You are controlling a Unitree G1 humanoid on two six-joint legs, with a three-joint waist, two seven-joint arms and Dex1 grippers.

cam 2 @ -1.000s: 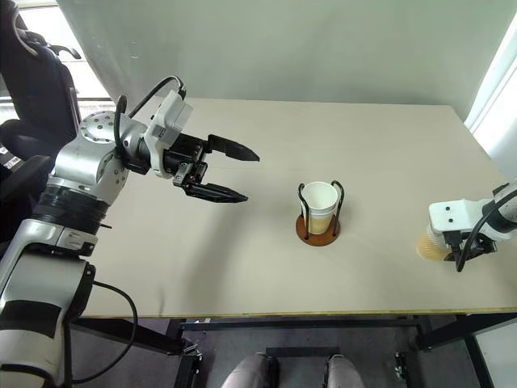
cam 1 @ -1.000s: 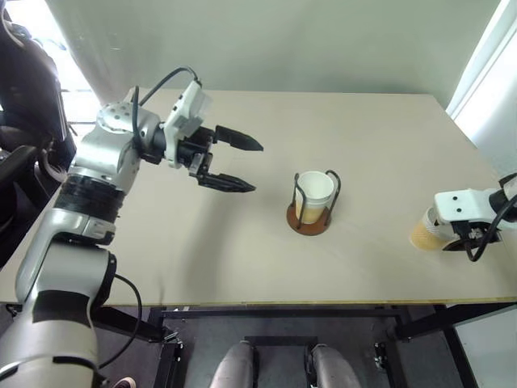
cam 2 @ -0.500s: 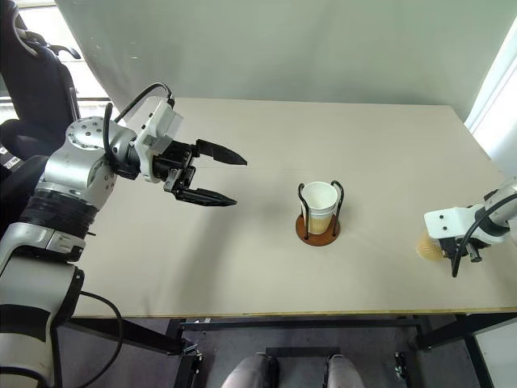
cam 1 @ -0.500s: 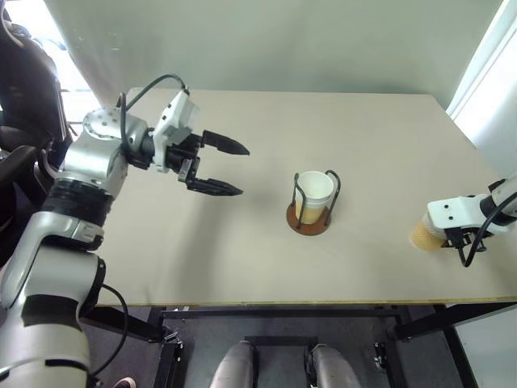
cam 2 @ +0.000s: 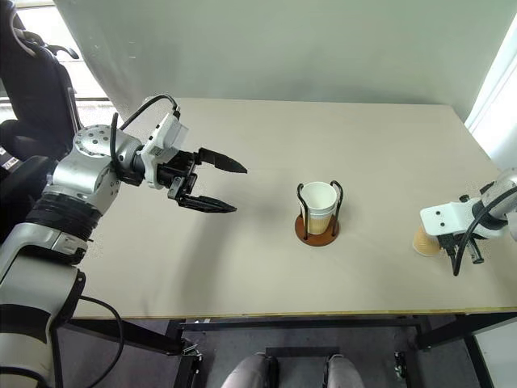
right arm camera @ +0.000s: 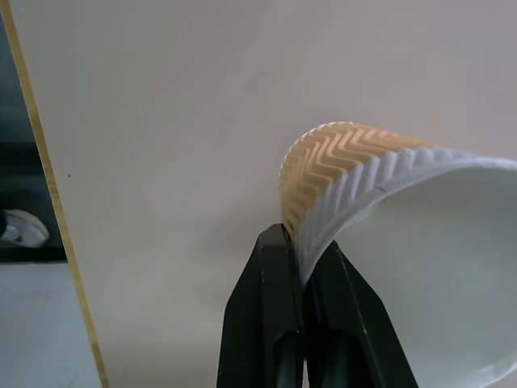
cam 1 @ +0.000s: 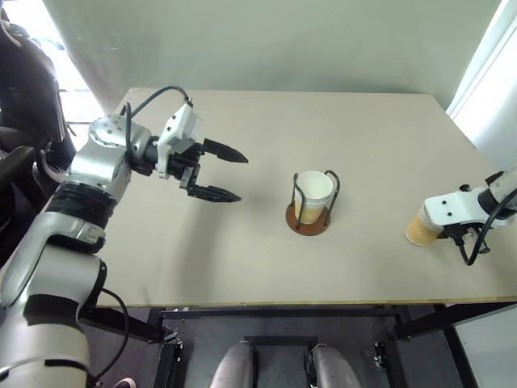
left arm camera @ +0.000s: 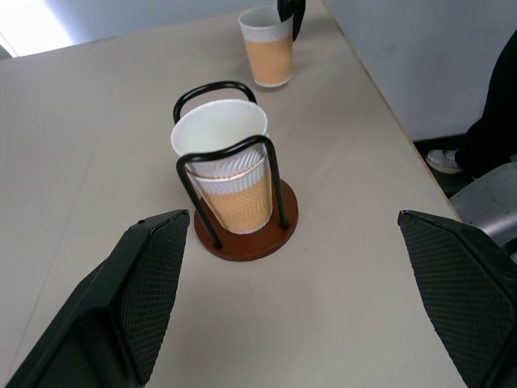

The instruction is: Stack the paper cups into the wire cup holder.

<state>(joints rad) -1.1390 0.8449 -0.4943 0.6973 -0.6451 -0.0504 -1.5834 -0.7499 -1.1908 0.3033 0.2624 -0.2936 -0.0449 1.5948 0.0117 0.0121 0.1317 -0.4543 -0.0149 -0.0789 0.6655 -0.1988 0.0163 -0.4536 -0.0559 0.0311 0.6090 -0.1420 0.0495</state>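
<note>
The wire cup holder [cam 1: 308,219] stands mid-table with two paper cups [cam 1: 314,187] nested in it, and my left wrist view looks at both of them, the holder [left arm camera: 257,240] and its cups [left arm camera: 221,158]. A third paper cup [cam 1: 418,229] is near the table's right edge. My right gripper [right arm camera: 297,242] is shut on that cup's rim [right arm camera: 339,174], one finger inside and one outside, pinching the wall flat. My left gripper [cam 1: 241,177] hovers open and empty over the table, left of the holder and pointing toward it.
The held cup is close to the tan table's [cam 1: 242,259] front and right edges. A black chair [cam 1: 24,97] stands beyond the table's left side. A pale wall runs behind the far edge.
My right gripper's fingers closed on the cup's rim and the cup shifted slightly left. My left gripper drifted a little down and back to the left, still open.
</note>
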